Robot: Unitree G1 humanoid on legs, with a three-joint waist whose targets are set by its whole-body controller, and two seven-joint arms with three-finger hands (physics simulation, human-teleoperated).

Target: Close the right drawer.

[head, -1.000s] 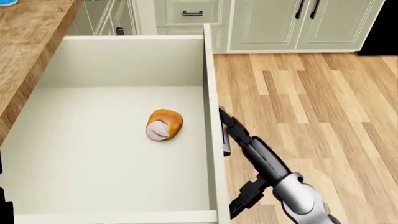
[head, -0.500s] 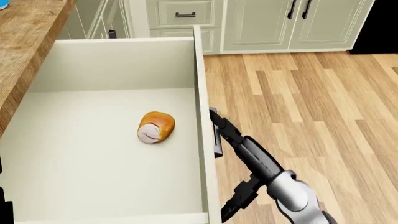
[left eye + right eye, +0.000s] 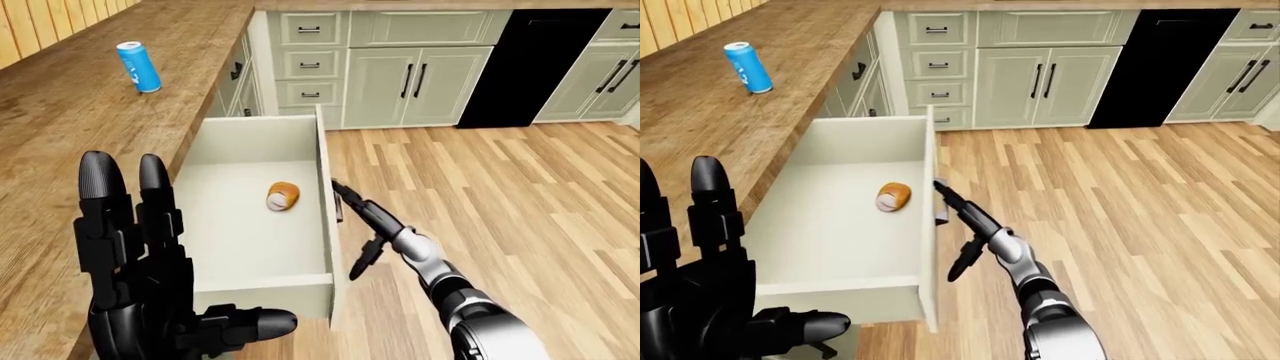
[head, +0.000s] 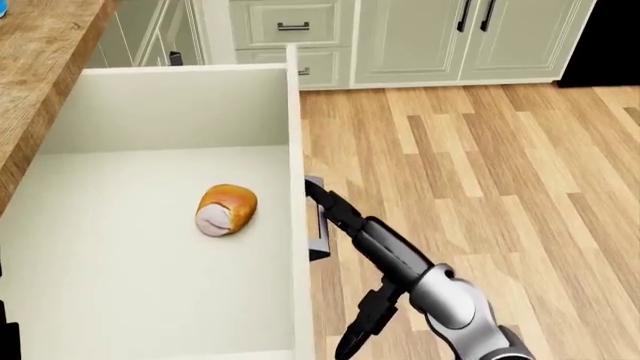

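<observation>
The right drawer (image 4: pixel 296 142) stands pulled far out from under the wooden counter (image 3: pixel 90 135), its white front panel edge-on in the head view. Inside it lies a bread roll (image 4: pixel 226 209). My right hand (image 4: pixel 340 214) is open, its straight fingers laid against the outer face of the drawer front beside the dark handle (image 4: pixel 317 229), with the thumb hanging below. My left hand (image 3: pixel 140 262) is raised at the lower left of the left-eye view, open, fingers upright, touching nothing.
A blue can (image 3: pixel 138 67) stands on the counter, up and left of the drawer. White cabinets (image 3: pixel 400 67) and a black appliance (image 3: pixel 530 64) line the top of the eye views. Wood floor (image 3: pixel 520 202) spreads to the right of the drawer.
The whole head view has slid left, so the camera moved. My right hand stays against the drawer front, and the drawer looks a little further in toward the counter.
</observation>
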